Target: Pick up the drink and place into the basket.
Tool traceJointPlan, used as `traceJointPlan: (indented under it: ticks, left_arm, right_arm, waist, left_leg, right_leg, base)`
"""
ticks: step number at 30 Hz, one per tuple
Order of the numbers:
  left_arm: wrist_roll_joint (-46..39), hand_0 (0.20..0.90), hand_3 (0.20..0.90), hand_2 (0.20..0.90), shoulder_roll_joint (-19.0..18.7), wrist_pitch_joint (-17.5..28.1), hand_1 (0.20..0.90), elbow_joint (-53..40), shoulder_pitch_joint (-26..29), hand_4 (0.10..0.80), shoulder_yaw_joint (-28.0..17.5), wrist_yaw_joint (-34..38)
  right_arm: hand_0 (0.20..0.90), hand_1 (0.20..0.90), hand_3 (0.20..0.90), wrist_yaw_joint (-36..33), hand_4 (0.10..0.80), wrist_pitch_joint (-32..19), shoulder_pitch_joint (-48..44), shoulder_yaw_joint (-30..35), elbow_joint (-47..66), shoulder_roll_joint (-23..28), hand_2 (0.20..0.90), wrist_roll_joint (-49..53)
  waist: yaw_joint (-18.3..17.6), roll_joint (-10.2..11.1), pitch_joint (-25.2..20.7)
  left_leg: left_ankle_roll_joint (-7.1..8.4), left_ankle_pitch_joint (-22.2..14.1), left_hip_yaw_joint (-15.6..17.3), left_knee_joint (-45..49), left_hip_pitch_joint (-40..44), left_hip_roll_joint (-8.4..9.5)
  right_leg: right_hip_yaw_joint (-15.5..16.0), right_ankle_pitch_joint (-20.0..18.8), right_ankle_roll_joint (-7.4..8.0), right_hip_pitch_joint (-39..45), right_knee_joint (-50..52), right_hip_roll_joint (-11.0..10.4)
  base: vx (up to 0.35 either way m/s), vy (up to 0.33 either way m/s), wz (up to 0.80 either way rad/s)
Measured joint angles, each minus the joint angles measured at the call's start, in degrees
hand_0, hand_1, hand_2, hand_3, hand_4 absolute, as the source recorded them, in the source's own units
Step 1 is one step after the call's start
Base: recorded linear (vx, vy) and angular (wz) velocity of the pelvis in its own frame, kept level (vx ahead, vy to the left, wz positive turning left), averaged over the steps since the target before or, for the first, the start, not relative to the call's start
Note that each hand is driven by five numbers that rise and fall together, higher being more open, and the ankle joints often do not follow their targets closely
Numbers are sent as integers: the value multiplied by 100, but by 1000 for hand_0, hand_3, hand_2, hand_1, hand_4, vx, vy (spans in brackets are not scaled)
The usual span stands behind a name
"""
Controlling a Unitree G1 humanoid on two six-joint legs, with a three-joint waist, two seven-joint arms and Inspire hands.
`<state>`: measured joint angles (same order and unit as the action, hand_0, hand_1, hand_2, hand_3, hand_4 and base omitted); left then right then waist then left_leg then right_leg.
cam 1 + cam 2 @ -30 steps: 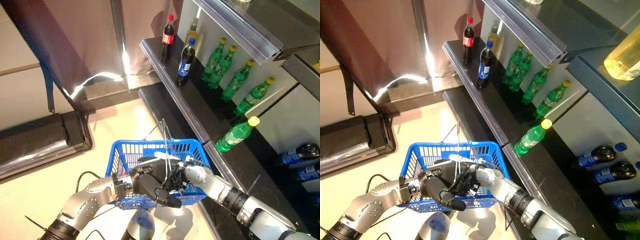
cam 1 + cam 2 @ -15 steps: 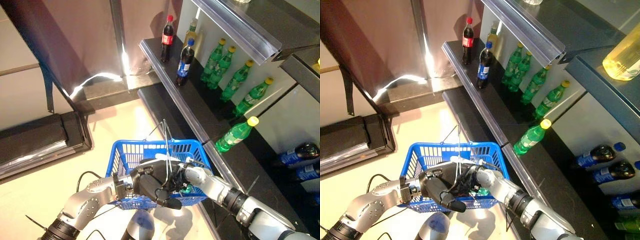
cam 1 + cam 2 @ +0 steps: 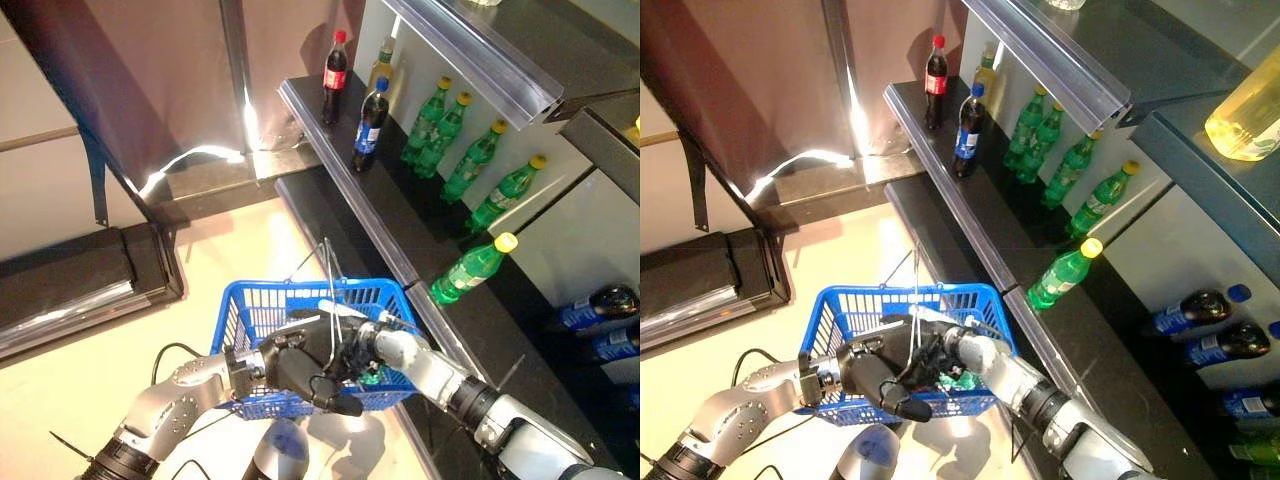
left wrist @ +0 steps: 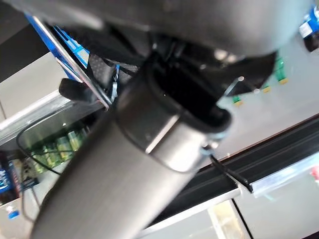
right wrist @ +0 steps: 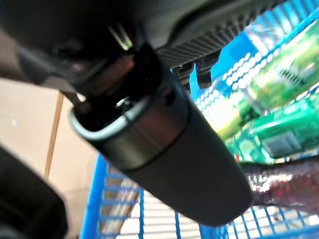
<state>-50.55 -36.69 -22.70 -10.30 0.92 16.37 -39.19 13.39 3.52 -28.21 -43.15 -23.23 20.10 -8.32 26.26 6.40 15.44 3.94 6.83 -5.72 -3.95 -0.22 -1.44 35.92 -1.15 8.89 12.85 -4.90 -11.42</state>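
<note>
1. The drink [image 3: 962, 378], a green plastic bottle, is seen low inside the blue basket [image 3: 840, 310], near its right wall; in the right wrist view green bottle bodies [image 5: 279, 79] are seen against the blue mesh.
2. The right robot hand [image 3: 936, 358] is reached down into the basket just beside the bottle. Its fingers are mostly hidden behind the basket's wire handles, but they are spread open and the bottle is already released.
3. The left robot hand [image 3: 872, 382] is placed at the near rim of the basket, with its fingers curled; it is probably closed on the rim or a wire handle, but this is not clearly shown.
4. The bottle is judged to be light to moderate in weight and fairly stiff, with a smooth, somewhat slippery label. It would best be taken around the middle of the body, not at the cap.
5. The placing step is judged to be nearly finished, since the bottle lies within the basket walls.
6. The basket is held above a pale floor [image 3: 230, 250], beside a dark shelf unit [image 3: 330, 150].
7. On the shelf, a red-capped cola bottle [image 3: 335, 75], a blue-labelled dark bottle [image 3: 371, 124] and several green bottles with yellow caps [image 3: 478, 160] are standing; one green bottle [image 3: 472, 268] is standing at the front edge.
8. Little free room is left between basket and shelf edge.
</note>
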Motion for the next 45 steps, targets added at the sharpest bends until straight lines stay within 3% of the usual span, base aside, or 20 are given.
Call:
traceJointPlan:
  ticks: [8, 18, 21, 34, 45]
  left_arm:
    - [0, 300, 200, 300, 365, 196, 300, 20, -525, 100, -629, 547]
    - [0, 300, 200, 300, 595, 446, 300, 105, -913, 100, -911, 1525]
    - [0, 300, 200, 300, 766, 627, 300, 229, -1041, 100, -996, 1904]
    - [6, 300, 200, 300, 1202, 1287, 300, 543, -1345, 100, -1303, 3027]
    - [205, 300, 200, 300, 1626, 1734, 300, 1066, -1448, 100, -1680, 3583]
  right_arm:
    - [900, 900, 900, -25, 800, 2, 296, 490, 373, 163, 900, 1]
    - [900, 900, 900, -256, 800, -68, 763, 1107, 1005, 116, 900, 355]
    - [900, 900, 900, -367, 800, -201, 1035, 1318, 1369, 114, 900, 492]
    - [900, 900, 900, -811, 800, -923, 1846, 1814, 1755, -15, 900, 859]
    - [900, 900, 900, -792, 800, -1123, 2300, 2239, 1756, -14, 900, 1074]
  waist:
    - [-20, 0, 0]
    - [-132, 0, 0]
    - [-148, 0, 0]
    - [-658, -2, 1]
    - [-1129, -4, 3]
  left_leg:
    - [-2, -2, 31, -2, 7, -10]
    - [-2, -2, 73, -3, 22, -21]
    - [-10, -9, 216, -10, 25, -61]
    - [-27, -15, 677, -81, 70, -153]
    - [-51, -44, 966, -86, 129, -219]
  right_leg:
    - [-12, -1, -1, -4, 0, 3]
    - [-45, -12, -12, -14, 0, 1]
    - [-200, -36, -40, -105, 1, 10]
    - [-606, -145, -90, -347, 2, 1]
    - [-809, -188, -95, -426, 3, 8]
  base:
    - [0, 0, 0]
    - [-1, 2, -1]
    - [-18, 18, -21]
    - [-23, 15, -19]
    - [1, -9, -10]
